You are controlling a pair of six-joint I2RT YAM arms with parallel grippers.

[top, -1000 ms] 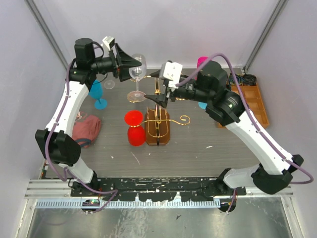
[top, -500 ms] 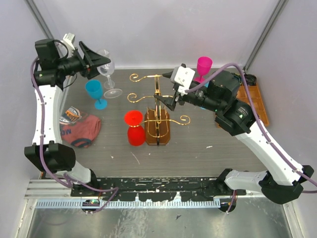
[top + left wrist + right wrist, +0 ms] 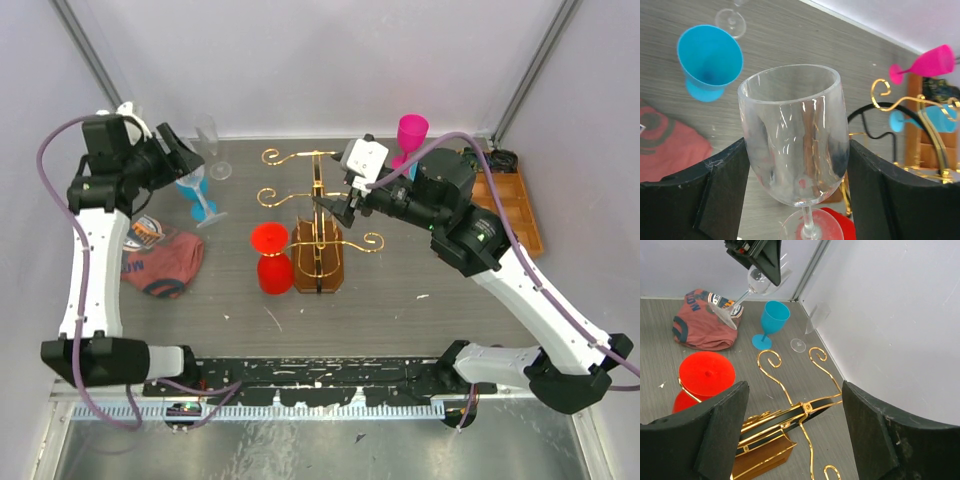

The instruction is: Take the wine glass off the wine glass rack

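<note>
Grey wood-grain bench [image 3: 400,300] carries everything here, and the two arms reach over it from the near edge. Next in size is the wine glass rack [image 3: 320,250], gold wire on a brown base at mid-bench, with an upside-down red glass [image 3: 270,258] just beside its base, seemingly on a low arm. The right fingers [image 3: 715,430] hover above the rack's top scrolls, spread wide and holding nothing. A reddish cloth [image 3: 165,262] lies at the left, with a blue goblet [image 3: 195,188] behind it. The wine glass [image 3: 795,150], clear, is off the rack and in the air at the far left, well apart from the wire arms. The left fingers [image 3: 722,190] are clamped on either side of its bowl. In the right wrist view its long axis slants: the bowl is up between the fingers and the stem runs down to a foot hanging over the cloth. The left arm alone has it, and the right is far off. Lifting off looks done; setting it down would probably call for bringing the stem upright over bare bench, away from the goblet.
</note>
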